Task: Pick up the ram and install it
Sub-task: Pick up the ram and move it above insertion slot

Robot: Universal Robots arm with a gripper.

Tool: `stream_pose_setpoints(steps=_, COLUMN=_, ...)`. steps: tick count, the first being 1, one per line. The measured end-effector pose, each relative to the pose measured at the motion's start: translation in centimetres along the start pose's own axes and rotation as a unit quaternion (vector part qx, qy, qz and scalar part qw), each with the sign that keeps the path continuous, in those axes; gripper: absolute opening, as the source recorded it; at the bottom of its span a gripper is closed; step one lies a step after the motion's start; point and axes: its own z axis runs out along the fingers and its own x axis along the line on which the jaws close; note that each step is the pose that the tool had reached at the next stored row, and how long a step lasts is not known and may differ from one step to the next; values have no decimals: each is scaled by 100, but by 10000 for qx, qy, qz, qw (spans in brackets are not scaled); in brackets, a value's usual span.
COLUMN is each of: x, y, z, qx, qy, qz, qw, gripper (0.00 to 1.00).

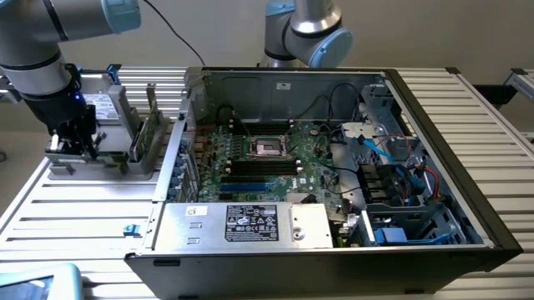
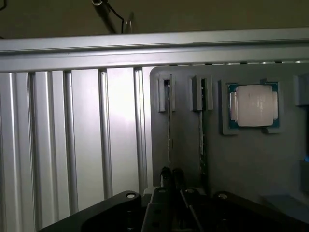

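A Universal Robots arm's gripper (image 1: 71, 145) (image 2: 171, 173) hangs over a gray parts holder (image 1: 92, 170) (image 2: 251, 159) at the exterior view's left, on a ribbed aluminum surface (image 1: 75, 212) (image 2: 87, 145). Wrist view: the fingers (image 2: 165, 178) are drawn nearly together, pinching the top edge of the ram (image 2: 169, 135), a slim stick seen edge-on and seated upright in its holder slot. A 2nd stick (image 2: 203, 140) stands in the next slot, parallel and just beside; the square silver processor chip (image 2: 253, 106) lies flat in its own pocket of the holder, beyond that 2nd stick. A taller green expansion card (image 1: 149, 128) stands upright at the holder's side nearest the PC case (image 1: 434, 112). The case lies open at center w/ its motherboard (image 1: 250, 175) exposed and black memory slots (image 1: 262, 167) showing, well apart from the gripper. A 2nd arm (image 1: 304, 31) rises at the far side behind the case.
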Motion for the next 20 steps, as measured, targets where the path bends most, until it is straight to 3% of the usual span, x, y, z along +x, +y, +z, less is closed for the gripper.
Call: stream_pose_setpoints(steps=20, x=-15, y=46, z=-735, qx=-69, qy=-17, qz=-12, qw=10000, gripper=13)
